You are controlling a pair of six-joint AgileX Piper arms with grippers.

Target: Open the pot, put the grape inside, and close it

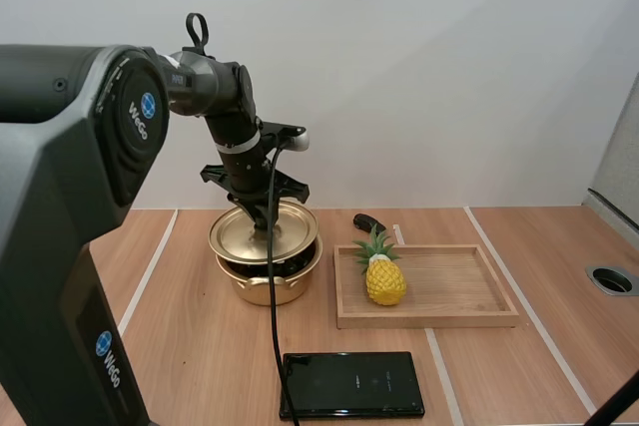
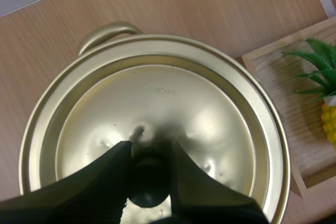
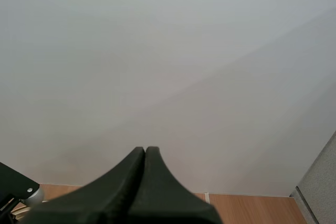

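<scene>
The left gripper (image 2: 149,153) pinches the lid's (image 2: 157,98) black knob (image 2: 149,184). The lid is just above the pot (image 1: 265,284), left of the tray (image 1: 449,318). It looks light, stiff and slick, so the knob is the surest hold. The right gripper (image 3: 145,153) is closed and empty. A pineapple (image 1: 385,278) lies in the tray.

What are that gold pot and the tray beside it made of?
The pot and lid look like metal with a satin gold finish: soft reflections and a stamped mark on the lid. The lid's black knob, pinched by the left hand, may be plastic. The tray looks like pale bare wood, with grain lines along its floor.
</scene>
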